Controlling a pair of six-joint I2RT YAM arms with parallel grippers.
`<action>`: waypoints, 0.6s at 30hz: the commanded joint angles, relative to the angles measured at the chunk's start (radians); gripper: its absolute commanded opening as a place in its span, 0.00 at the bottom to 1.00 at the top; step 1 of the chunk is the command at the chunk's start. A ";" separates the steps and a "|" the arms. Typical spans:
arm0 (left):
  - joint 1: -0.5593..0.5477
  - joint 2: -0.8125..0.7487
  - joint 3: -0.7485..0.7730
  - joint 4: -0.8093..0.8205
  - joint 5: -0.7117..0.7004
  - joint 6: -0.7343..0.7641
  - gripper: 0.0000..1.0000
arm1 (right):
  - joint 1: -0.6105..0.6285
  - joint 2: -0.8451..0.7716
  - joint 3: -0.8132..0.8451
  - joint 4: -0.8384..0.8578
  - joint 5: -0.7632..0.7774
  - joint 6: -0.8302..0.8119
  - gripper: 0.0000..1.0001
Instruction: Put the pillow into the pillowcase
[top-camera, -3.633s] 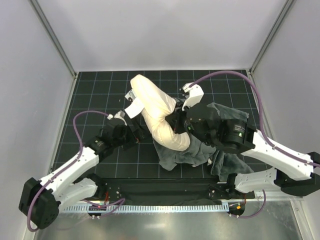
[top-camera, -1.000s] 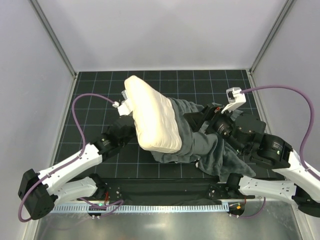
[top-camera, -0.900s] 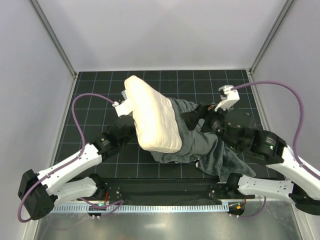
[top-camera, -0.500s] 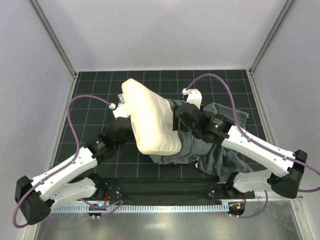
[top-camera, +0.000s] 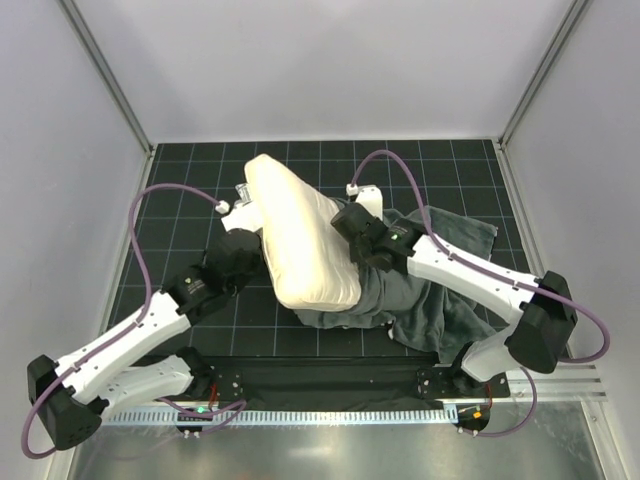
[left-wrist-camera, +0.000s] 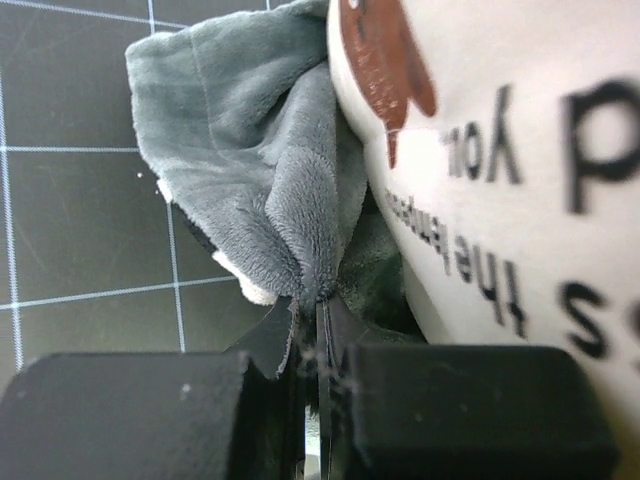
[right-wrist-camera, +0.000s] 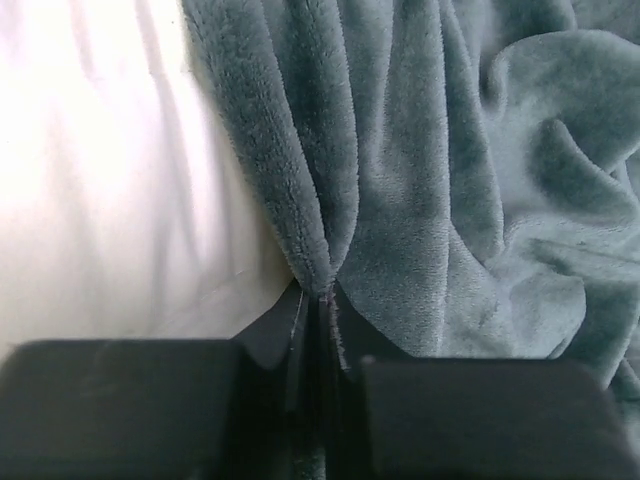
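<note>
Pillow (top-camera: 300, 235): between both pincers, touching pillowcase (top-camera: 420, 290)
Left pincer (left-wrist-camera: 318, 310): clamped on grey pillowcase edge
Right pincer (right-wrist-camera: 322, 300): pinching a grey fold beside pillow

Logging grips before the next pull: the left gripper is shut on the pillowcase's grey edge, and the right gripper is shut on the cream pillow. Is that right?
Not quite. The right gripper is shut on a fold of the grey pillowcase, beside the pillow, not on it; the right wrist view shows this. The left gripper is on the pillowcase's edge as said.
</note>
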 joint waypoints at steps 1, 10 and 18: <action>-0.001 -0.042 0.138 -0.009 -0.030 0.057 0.00 | -0.001 -0.045 0.126 -0.028 0.013 -0.013 0.05; -0.001 -0.013 0.537 -0.157 0.070 0.074 0.00 | -0.024 -0.125 0.490 -0.094 -0.107 -0.094 0.04; -0.001 0.072 1.003 -0.154 0.243 0.089 0.00 | -0.119 -0.124 0.551 -0.041 -0.297 -0.082 0.04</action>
